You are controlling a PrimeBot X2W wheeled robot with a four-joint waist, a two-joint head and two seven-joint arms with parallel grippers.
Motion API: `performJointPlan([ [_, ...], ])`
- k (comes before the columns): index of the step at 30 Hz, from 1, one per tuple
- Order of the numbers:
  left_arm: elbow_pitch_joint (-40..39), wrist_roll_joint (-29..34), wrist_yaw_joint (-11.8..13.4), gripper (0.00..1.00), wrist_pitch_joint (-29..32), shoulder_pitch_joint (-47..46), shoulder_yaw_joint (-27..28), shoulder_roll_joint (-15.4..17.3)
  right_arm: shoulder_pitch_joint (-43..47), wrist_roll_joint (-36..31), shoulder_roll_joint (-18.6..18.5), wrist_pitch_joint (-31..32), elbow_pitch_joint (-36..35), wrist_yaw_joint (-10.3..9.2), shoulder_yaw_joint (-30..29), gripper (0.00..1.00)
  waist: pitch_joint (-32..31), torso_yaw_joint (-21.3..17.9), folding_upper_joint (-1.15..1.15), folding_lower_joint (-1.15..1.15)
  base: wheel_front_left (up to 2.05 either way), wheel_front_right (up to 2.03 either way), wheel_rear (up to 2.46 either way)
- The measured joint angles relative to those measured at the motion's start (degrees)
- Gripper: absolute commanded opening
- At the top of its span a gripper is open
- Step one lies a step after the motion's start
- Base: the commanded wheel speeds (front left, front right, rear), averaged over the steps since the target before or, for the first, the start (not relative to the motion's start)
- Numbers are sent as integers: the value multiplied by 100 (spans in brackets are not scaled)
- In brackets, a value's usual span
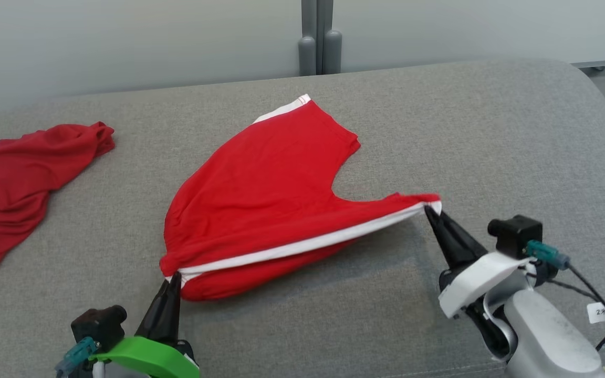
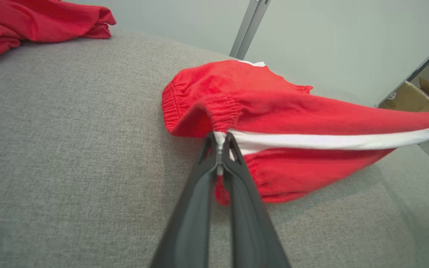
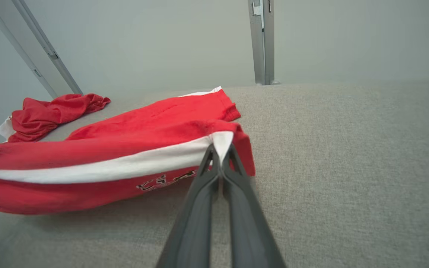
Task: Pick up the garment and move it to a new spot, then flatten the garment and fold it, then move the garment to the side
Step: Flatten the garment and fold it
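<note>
As my left gripper (image 2: 220, 143) clamps tight on elastic waistband corner of red fabric shorts with white side stripe (image 1: 260, 189), my right gripper (image 3: 220, 152) pinches white stripe end at leg hem. Stripe edge pulled taut between my two grips, lifted slightly off grey woven cushion surface (image 1: 465, 131); rest of shorts drapes back onto it, mid-surface. Black lettering on underside, unreadable. Crumpled dark red garment (image 1: 13, 184) lies well apart, far left. Grey post (image 1: 319, 42) behind, against pale wall.
</note>
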Motion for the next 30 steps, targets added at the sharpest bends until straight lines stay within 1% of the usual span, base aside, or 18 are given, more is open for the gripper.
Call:
performJointPlan([
  [5, -408, -4, -26, 0, -22, -16, 79, -52, -64, 40, -74, -2, -725, 5, -315, 0, -115, -50, 0, 0, 0, 0, 0],
  [8, -660, -15, -26, 0, -23, -3, 151, -74, -21, 40, -164, -8, -1079, 7, -370, 0, -186, -82, 0, 0, 0, 0, 0],
  [12, -957, -22, -24, 0, -24, 138, 225, -71, 273, 38, -279, -8, -1517, 7, -443, 0, -262, -117, 0, 0, 0, 0, 0],
  [14, -1091, -20, 9, 0, -24, 276, 254, -69, 474, 38, -319, -8, -1694, 7, -444, 0, -284, -126, 0, 0, 0, 0, 0],
  [17, -1403, 4, 68, 0, -23, 551, 412, -37, 782, 25, -430, -8, -2143, 7, -349, 0, -317, -140, 0, 0, 0, 0, 0],
  [21, -1744, 18, 140, 0, -24, 727, 537, 52, 954, -69, -587, -8, -2662, 8, -283, 0, -341, -162, 0, 0, 0, 0, 0],
  [26, -2000, 23, 197, 0, -24, 918, 580, 60, 1015, -328, -806, -9, -3320, 8, -272, 0, -358, -205, 0, 0, 0, 0, 0],
  [28, -2091, 23, 216, 0, -24, 976, 578, 60, 1029, -380, -849, -11, -3464, 8, -258, 0, -360, -223, 0, 0, 0, 0, 0],
  [30, -2170, 23, 219, 0, -25, 1009, 573, 60, 1144, -379, -937, -16, -3464, 8, -208, 0, -357, -236, 0, 0, 0, 0, 0],
])
